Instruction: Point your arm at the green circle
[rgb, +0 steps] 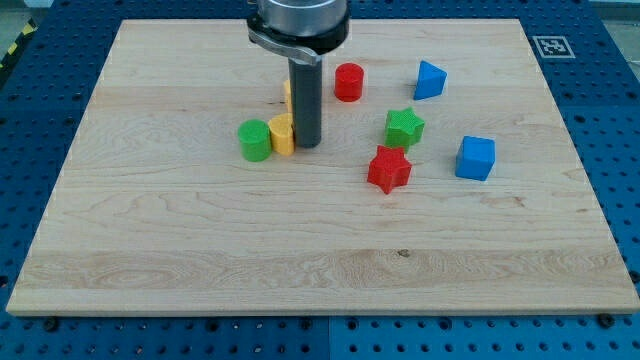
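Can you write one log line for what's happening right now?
my tip: beside yellow block | green circle: left of yellow block | not touching the green circle

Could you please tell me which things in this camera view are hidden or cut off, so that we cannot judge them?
- Camera view: a yellow block behind the rod shows only a sliver; its shape is hidden.
- My tip stands at the view's right of the yellow block beside the green circle; whether it touches that block cannot be told.
- The arm above the rod's collar is cut off by the view's top.
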